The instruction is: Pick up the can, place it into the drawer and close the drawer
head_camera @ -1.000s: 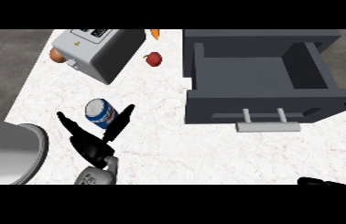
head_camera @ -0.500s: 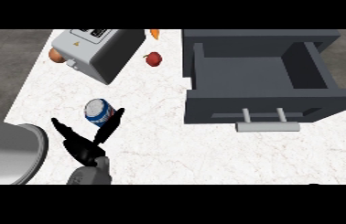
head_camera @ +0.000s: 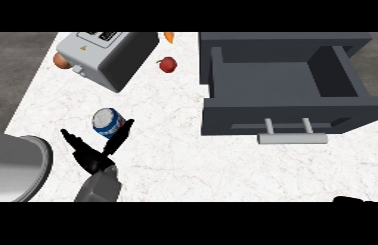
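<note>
With the can lying on the tabletop well left of the open drawer, the left hand, spread wide just below it and holding nothing, should straddle the can before curling its fingers

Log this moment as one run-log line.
phase: reach | left hand: open, fingers either side of can, no grasp | right hand: at lower edge, unclear | drawer: open, holds nothing visible
</note>
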Available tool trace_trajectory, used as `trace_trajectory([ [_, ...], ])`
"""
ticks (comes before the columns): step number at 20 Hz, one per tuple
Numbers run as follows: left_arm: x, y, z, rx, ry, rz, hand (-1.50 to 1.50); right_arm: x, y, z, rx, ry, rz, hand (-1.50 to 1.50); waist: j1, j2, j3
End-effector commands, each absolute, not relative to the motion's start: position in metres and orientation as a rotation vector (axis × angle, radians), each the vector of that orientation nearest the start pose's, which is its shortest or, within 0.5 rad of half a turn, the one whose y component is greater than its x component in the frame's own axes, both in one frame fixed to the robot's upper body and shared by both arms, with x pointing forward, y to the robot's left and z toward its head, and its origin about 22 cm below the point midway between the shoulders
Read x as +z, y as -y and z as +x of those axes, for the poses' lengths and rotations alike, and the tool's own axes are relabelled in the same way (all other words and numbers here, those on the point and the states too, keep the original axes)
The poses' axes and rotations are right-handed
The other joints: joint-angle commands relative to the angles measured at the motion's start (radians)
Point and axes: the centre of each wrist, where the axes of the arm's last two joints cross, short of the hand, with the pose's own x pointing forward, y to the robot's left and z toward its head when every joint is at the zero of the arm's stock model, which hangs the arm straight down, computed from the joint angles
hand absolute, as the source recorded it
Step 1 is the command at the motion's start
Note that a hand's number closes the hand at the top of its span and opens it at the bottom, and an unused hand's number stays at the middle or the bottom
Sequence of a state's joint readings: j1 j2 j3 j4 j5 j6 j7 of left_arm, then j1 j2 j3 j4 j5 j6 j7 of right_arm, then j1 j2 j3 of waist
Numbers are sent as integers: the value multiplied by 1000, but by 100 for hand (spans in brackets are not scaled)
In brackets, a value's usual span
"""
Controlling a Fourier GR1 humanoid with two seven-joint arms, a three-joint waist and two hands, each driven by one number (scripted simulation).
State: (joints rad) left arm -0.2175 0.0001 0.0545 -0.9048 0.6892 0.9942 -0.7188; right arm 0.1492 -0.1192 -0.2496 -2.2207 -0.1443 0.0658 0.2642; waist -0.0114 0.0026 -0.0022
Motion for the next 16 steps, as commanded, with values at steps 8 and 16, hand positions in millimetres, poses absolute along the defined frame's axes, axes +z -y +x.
trace_trajectory([
  [8, -117, -226, 308, 755, 1350, 705, -150, 131, 296, 181, -47, 1856, -222, -150, -2, 3, 1],
  [16, -130, -248, 296, 756, 1443, 591, 150, 137, 309, 164, -51, 1854, -238, -150, -2, 1, 1],
])
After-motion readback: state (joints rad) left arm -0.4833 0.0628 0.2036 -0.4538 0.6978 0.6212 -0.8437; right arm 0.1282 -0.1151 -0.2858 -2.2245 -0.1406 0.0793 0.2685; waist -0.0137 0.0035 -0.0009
